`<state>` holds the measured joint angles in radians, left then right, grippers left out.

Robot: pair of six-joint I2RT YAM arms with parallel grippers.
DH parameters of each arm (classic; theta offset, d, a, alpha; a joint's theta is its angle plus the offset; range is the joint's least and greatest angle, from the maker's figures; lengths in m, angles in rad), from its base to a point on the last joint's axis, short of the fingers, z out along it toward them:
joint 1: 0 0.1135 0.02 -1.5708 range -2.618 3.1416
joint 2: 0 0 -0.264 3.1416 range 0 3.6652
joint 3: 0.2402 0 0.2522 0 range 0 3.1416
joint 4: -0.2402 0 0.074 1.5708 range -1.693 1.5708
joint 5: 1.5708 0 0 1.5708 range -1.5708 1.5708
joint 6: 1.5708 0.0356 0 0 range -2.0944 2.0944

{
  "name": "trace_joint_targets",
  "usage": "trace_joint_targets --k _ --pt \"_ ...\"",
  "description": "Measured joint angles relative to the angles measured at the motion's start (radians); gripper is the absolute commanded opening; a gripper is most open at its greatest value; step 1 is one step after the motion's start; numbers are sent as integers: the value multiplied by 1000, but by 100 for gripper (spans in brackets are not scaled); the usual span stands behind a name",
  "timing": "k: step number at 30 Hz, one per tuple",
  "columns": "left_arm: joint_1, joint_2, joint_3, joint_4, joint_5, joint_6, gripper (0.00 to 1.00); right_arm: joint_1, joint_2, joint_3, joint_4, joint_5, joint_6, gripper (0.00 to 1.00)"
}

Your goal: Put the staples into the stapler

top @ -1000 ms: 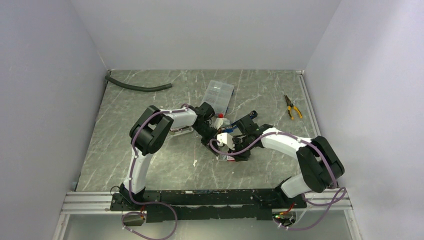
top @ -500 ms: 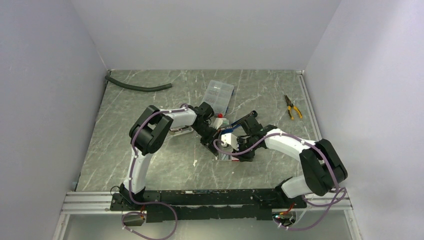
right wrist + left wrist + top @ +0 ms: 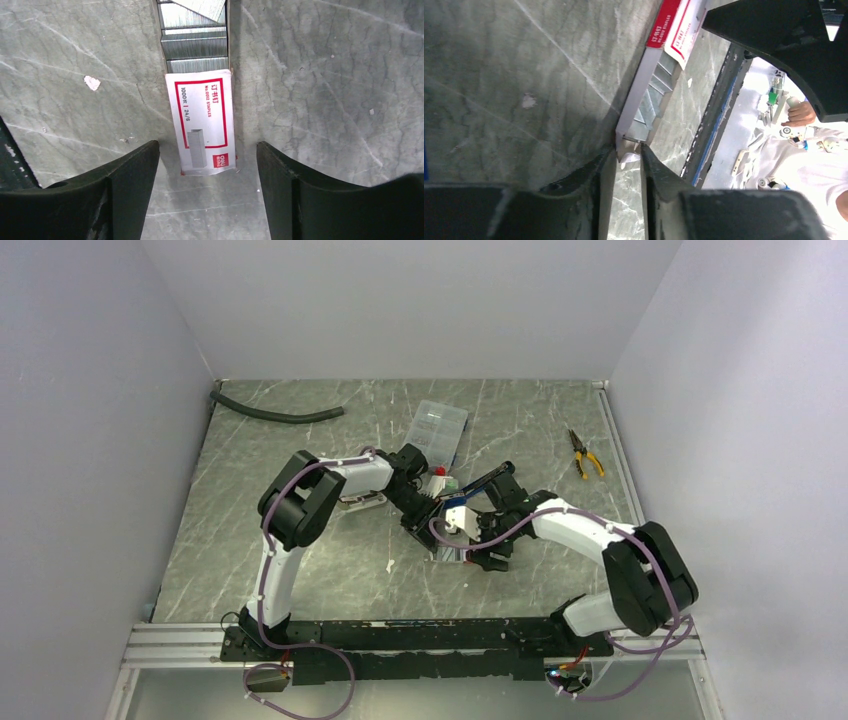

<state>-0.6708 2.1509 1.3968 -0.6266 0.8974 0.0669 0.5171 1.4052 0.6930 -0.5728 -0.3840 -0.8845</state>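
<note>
Grey marbled tabletop (image 3: pixel 310 75) fills both wrist views. Both sets of jaws have just widened. The right jaws now stand far apart on either side of the white box (image 3: pixel 205 122), touching nothing. The left jaws are parted a little at the opposite end of the staples (image 3: pixel 195 45) and hold nothing I can see. I judge the staples released, lying flat on the tabletop, half slid out and ready for picking. Both wrist views show these strips; from above, they show between the grippers.

staples (image 3: pixel 195 50): silvery-grey; box (image 3: pixel 205 122): white, red border; table (image 3: pixel 325 75): grey-green marbled; pliers (image 3: pixel 586 455): yellow handles
</note>
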Motion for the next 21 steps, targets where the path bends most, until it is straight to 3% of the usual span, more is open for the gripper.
trace_joint_targets --k 10,16,21 --pt "0 -74 -20 7 -48 18 61 -34 -152 6 -23 -11 92 77" --pt "-4 -172 -61 27 -171 27 58 -106 -299 9 -39 -6 151 76" --pt "-54 -238 -66 29 -277 25 49 -178 -438 8 -60 6 200 76"
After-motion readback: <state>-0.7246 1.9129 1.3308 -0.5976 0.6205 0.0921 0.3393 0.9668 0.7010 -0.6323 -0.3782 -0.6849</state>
